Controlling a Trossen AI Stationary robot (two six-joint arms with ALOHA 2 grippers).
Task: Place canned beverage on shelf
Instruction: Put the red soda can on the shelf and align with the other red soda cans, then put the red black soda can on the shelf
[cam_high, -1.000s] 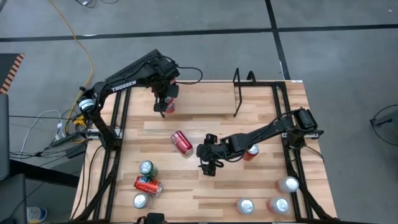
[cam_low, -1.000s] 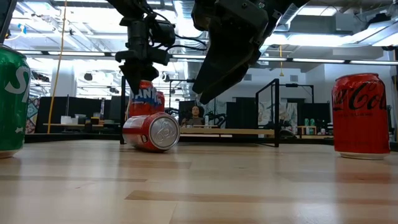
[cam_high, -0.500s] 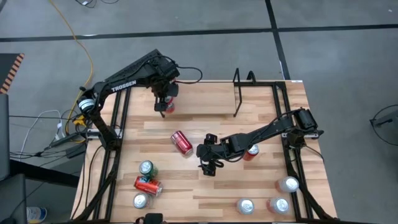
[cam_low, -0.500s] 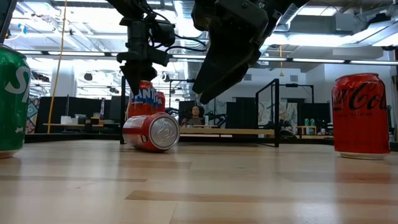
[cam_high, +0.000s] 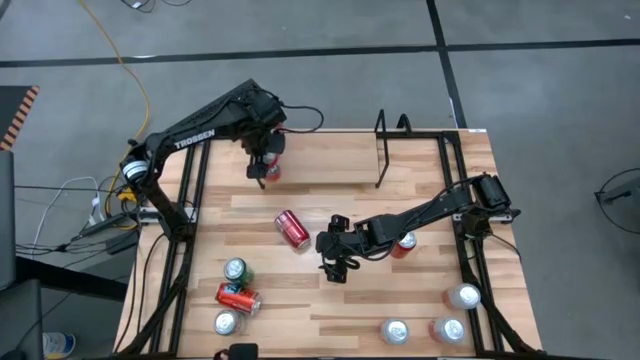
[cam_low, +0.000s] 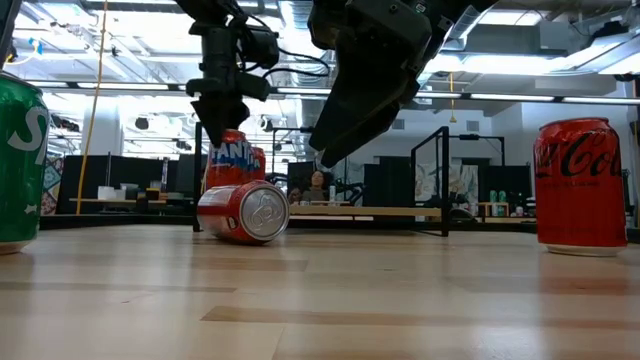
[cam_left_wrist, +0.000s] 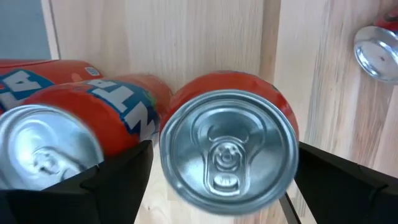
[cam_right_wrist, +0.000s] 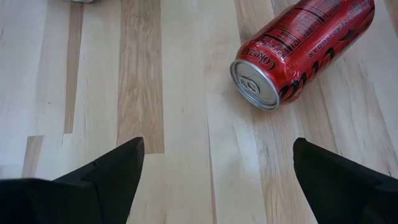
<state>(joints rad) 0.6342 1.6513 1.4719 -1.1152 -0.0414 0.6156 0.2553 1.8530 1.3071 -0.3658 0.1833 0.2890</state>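
Looking past the left gripper (cam_left_wrist: 217, 186), spread astride an upright orange can (cam_left_wrist: 229, 146), left wrist shows upright twins (cam_left_wrist: 74, 137), shelf (cam_high: 392, 150) beneath.

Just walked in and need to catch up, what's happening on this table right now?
Two robot arms are working over a wooden table scattered with soda cans. The left gripper hangs open above an upright orange can near the far edge, fingers to either side, not gripping it. The right gripper waits open mid-table, beside a red can lying on its side. The black wire shelf at the far edge already holds cans.
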